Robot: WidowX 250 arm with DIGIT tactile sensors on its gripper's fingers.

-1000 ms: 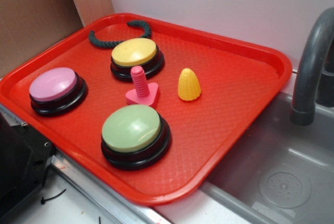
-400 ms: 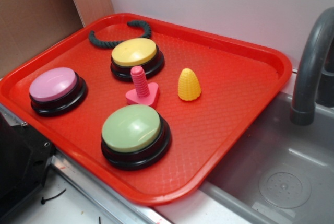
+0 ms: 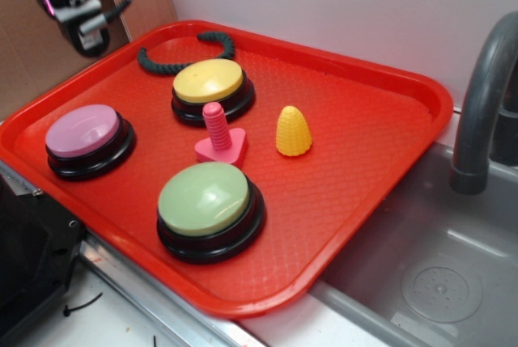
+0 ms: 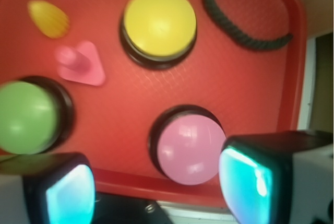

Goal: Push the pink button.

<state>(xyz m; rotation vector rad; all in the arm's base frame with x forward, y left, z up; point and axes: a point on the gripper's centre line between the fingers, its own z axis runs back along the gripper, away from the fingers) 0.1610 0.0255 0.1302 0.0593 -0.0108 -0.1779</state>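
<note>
Exterior: the pink button (image 3: 82, 131) sits at the tray's (image 3: 380, 145) left edge — the gripper (image 3: 69, 3) hangs high above, well apart. Wrist: jaws spread wide, holding nothing — the pink button (image 4: 188, 148) lies below between them, beside the yellow button (image 4: 159, 21).

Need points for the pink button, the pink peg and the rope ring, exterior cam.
pink button (image 3: 81, 129), exterior view, centre of its domed top.
pink peg (image 3: 217, 125), exterior view, middle of the threaded shaft.
rope ring (image 3: 154, 65), exterior view, on the dark cord at its left bend.
</note>
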